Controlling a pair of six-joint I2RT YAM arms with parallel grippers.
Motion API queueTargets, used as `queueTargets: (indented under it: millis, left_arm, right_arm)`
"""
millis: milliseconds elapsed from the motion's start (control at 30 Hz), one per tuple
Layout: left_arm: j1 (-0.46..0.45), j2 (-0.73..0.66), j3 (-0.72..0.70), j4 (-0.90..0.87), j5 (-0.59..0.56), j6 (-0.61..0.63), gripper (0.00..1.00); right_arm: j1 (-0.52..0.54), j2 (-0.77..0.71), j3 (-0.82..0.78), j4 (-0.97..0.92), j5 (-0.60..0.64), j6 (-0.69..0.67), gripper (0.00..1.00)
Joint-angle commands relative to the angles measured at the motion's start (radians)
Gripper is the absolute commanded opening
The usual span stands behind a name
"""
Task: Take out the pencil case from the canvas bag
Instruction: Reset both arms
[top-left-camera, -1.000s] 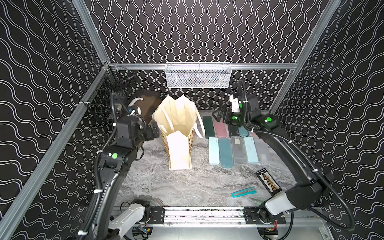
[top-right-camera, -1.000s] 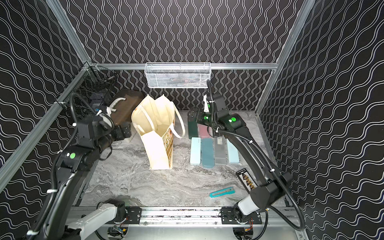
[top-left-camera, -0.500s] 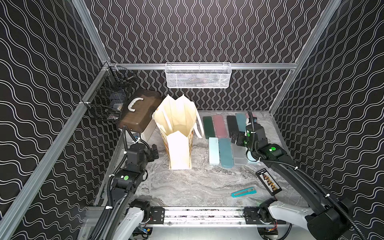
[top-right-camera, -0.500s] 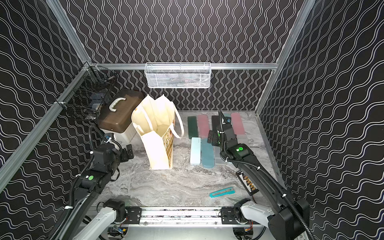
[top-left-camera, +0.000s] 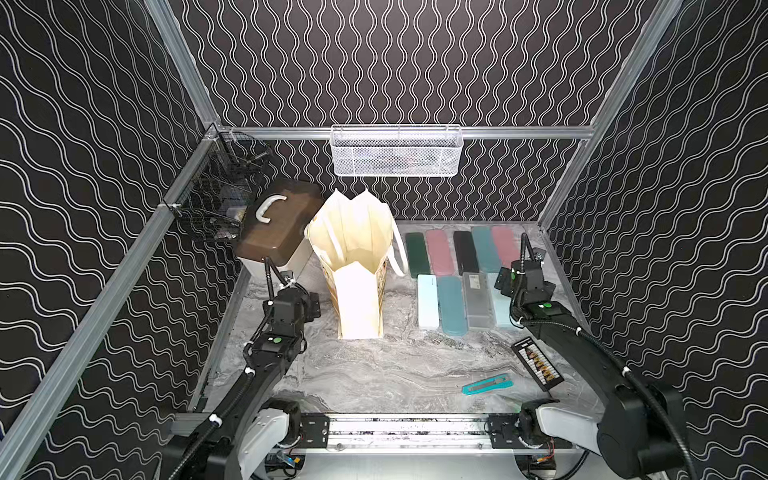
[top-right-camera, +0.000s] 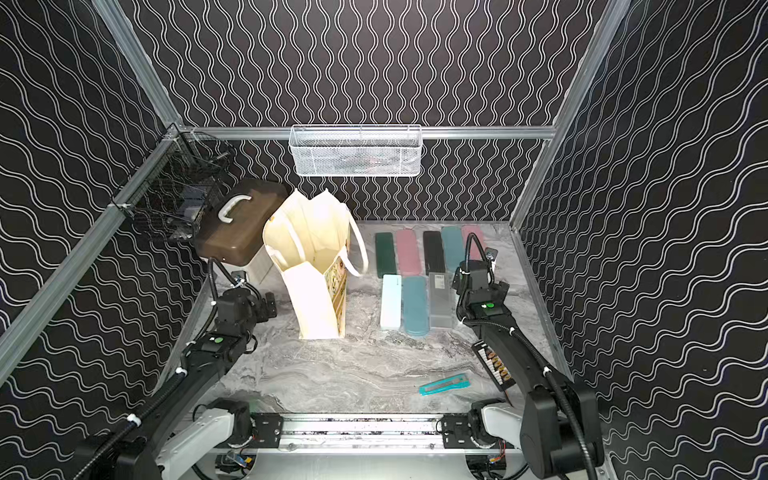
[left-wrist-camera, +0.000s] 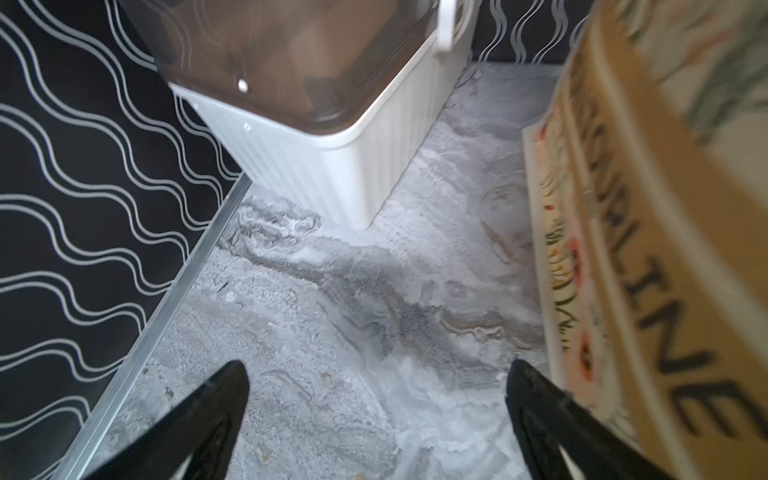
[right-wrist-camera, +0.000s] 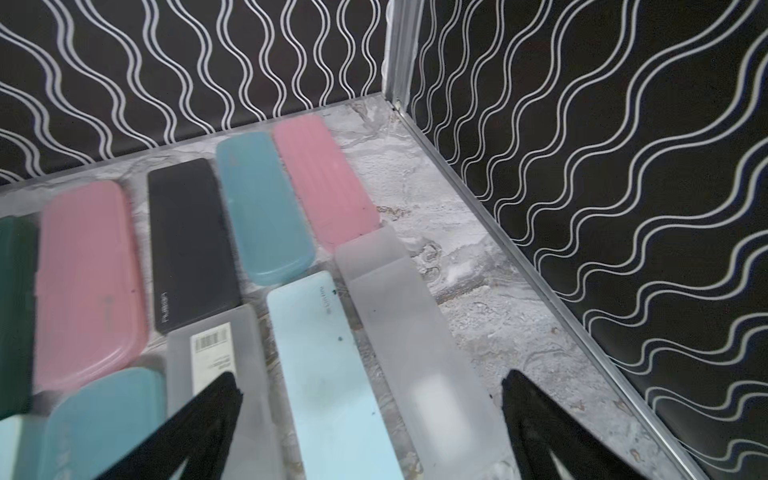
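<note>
The cream canvas bag (top-left-camera: 359, 299) (top-right-camera: 316, 299) stands upright left of the table's middle, its mouth open and its handles hanging over the sides. Only cream lining shows inside, and the pencil case is hidden. My left gripper (left-wrist-camera: 376, 370) is open and empty, low over bare table. The bag's printed side (left-wrist-camera: 665, 249) is close beside one finger. My right gripper (right-wrist-camera: 370, 376) is open and empty, low over a light blue flat case (right-wrist-camera: 324, 374) and a frosted one (right-wrist-camera: 415, 353). In both top views the bag stands between the two arms' wrists.
Several flat coloured cases (top-left-camera: 453, 274) lie in two rows right of the bag. A white box with a brown lid (top-left-camera: 278, 224) (left-wrist-camera: 332, 158) stands behind the left arm. A teal knife (top-left-camera: 486, 384) and a black card (top-left-camera: 538, 363) lie front right. Wire baskets (top-left-camera: 395, 151) hang on the walls.
Both arms have come down from high beside the bag and drawn back toward the front. Both grippers stayed open. The bag has not moved.
</note>
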Motion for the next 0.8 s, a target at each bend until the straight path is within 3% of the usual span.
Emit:
queueTargets:
  millis: [0, 367, 767]
  left_arm:
    - [0.012, 0.031, -0.025, 0.129, 0.002, 0.016, 0.99]
    - [0.039, 0.269, -0.056, 0.342, 0.154, 0.021, 0.99]
    - [0.043, 0.487, -0.072, 0.73, 0.316, 0.091, 0.99]
  right_arm:
    - [-0.043, 0.047, -0.002, 0.092, -0.028, -0.01, 0.99]
    - [-0.142, 0.21, -0.074, 0.28, -0.171, -0.066, 0.99]
    - [-0.223, 0.345, -0.179, 0.601, -0.388, -0.061, 0.99]
